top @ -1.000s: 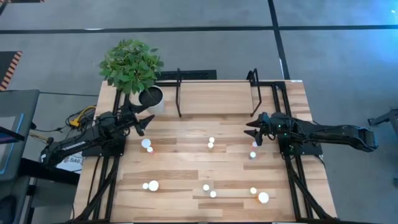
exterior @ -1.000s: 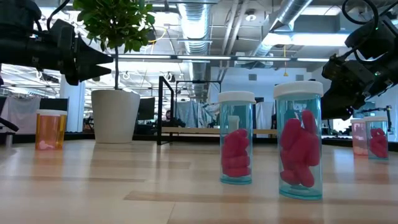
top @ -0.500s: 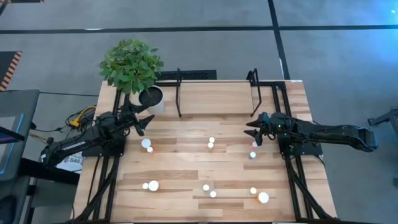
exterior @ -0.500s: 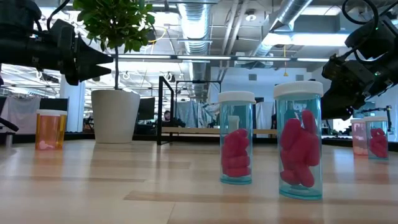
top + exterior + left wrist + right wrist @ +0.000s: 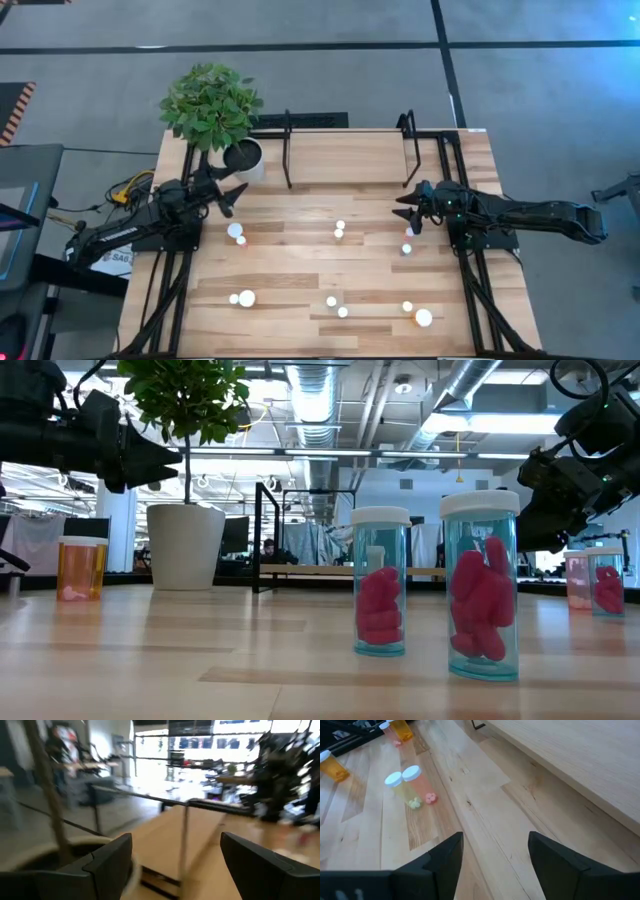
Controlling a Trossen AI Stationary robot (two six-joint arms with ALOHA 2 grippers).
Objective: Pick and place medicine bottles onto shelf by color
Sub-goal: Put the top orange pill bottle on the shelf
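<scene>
Nothing has moved since the earlier frames: the left gripper (image 5: pixel 232 196) hangs with jaws spread and empty beside the plant pot (image 5: pixel 243 157), the medicine bottles (image 5: pixel 339 231) stand scattered on the table before the bare shelf (image 5: pixel 345 155), and the right gripper (image 5: pixel 407 213) hovers, jaws apart, empty. Light, rigid and probably slick, each bottle is likely best pinched across its body, below the cap.

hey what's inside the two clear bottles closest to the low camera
Both near bottles hold pinkish-red pills piled up the middle of the clear body. The white caps hide whatever sits at the very top, but the fill level below them can be seen.
</scene>
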